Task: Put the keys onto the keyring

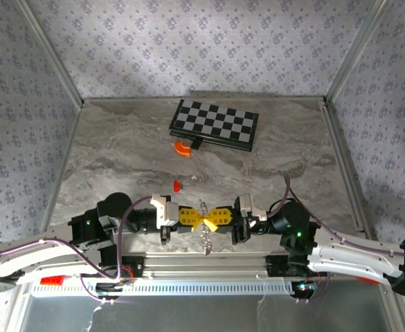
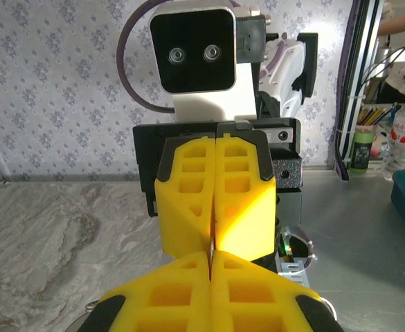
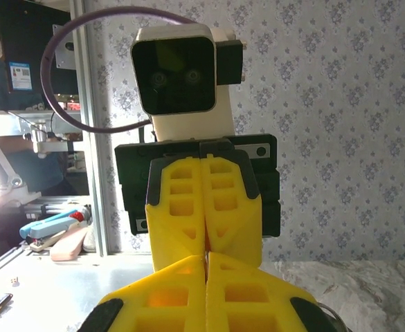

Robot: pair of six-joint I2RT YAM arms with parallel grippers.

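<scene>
Fingers [image 1: 187,216] of the left gripper [image 1: 195,218] and the right gripper [image 1: 214,218] are clenched, meeting tip to tip near the tabletop's [image 1: 292,159] front edge. The keyring [image 1: 203,207] and its silver keys [image 1: 206,238] sit right at that junction, held in the clenched fingers. 1 red-headed key [image 1: 177,185] lies just beyond the left gripper, with the orange curved piece [image 1: 182,148] and the chessboard [image 1: 214,124] farther back.

Yellow left gripper [image 1: 196,218] and yellow right gripper [image 1: 212,218] with black edging, silver keys [image 1: 206,241], red-headed key [image 1: 177,185], orange curved piece [image 1: 182,148], black-and-white checked chessboard [image 1: 214,124], grey marbled surface [image 1: 119,159], pale lilac wallpaper [image 1: 188,48] with small flower pattern, purple cables [image 1: 121,232]
</scene>
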